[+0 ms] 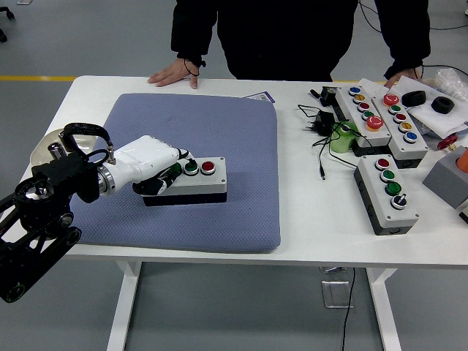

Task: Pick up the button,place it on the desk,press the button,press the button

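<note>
Grey floor beyond a white bench (307, 234); a blue-grey pad (219, 131) covers its left half. On the pad sits the button box (197, 183), grey top, dark base, with a row of buttons: red (208, 167) to the right, green (191, 167) beside it, one more green at the left end, mostly hidden. Left hand (150, 167) lies over the box's left end, white shell on top, dark index fingertip reaching the green button beside the red, thumb by the partly hidden one; nothing gripped as far as can be seen, and actual contact with the cap cannot be confirmed from this angle. Right hand not in view. A person stands at the far side, one hand (174, 73) flat on the bench edge, the other hand (404, 74) near the clutter at right. That clutter: three more button boxes (386, 191), a tangle of black cables (322, 124), a green object (341, 137), well apart from the work. Judged risks: the pad is soft, so a downward press may sink or tilt the box rather than depress the cap; a push off the box's centre could slide or rotate it toward the right. Curled fingers may land between caps or catch the neighbouring green one, giving a wrong press. With the fingertip so close to the cap, a miss would be hard to spot.
</note>
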You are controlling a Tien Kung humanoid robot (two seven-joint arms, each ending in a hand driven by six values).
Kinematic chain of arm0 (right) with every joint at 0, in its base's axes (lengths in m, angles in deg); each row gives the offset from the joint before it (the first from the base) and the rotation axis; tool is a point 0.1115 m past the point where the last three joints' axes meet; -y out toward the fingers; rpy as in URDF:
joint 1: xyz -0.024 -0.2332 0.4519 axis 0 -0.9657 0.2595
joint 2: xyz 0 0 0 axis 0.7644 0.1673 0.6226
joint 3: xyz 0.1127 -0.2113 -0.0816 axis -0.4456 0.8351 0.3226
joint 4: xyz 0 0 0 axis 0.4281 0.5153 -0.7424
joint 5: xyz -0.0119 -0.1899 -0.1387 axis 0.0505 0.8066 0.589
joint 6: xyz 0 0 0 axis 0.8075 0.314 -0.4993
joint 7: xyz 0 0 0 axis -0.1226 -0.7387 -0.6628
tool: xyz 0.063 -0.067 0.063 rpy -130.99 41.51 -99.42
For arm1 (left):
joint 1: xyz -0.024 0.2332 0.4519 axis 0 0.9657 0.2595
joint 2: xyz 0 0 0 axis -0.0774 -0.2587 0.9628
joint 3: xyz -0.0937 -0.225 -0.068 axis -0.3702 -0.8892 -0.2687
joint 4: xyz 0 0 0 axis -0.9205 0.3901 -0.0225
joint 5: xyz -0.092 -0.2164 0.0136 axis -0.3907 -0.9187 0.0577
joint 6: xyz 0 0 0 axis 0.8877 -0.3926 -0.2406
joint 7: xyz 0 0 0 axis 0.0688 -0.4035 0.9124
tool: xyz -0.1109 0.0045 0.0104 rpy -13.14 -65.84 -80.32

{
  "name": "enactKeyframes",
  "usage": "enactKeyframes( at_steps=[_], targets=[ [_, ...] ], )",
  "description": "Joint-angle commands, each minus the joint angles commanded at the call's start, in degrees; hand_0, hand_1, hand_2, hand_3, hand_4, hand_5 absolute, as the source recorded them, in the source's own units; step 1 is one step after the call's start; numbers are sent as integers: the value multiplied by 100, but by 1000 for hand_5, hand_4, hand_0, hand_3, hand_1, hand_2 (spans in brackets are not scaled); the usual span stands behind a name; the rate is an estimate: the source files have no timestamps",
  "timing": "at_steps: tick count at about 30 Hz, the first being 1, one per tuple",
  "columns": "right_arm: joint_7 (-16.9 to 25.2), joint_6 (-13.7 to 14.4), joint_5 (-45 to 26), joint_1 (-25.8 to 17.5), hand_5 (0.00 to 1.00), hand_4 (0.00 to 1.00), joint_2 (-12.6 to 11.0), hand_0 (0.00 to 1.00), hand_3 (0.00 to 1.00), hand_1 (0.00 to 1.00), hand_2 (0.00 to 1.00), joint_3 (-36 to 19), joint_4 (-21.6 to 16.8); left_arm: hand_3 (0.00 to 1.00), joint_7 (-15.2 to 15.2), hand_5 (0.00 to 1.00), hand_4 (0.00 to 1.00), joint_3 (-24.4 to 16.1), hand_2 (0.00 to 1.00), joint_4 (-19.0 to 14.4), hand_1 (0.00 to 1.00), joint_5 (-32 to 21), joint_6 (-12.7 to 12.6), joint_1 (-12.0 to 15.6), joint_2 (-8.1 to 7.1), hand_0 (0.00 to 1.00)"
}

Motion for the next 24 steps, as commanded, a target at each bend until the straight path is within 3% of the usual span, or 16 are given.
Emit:
enactKeyframes(
  at_steps=[17,24],
  targets=[
    [5,-1,-35,43,133,181,2,748,581,702,713,29,0,760,18,2,274,195,77,222,2,0,317,-127,-82,25],
    [4,-4,-26,45,133,180,1,747,582,701,713,30,0,754,-15,2,280,139,82,136,3,0,258,-140,-92,28]
  ],
)
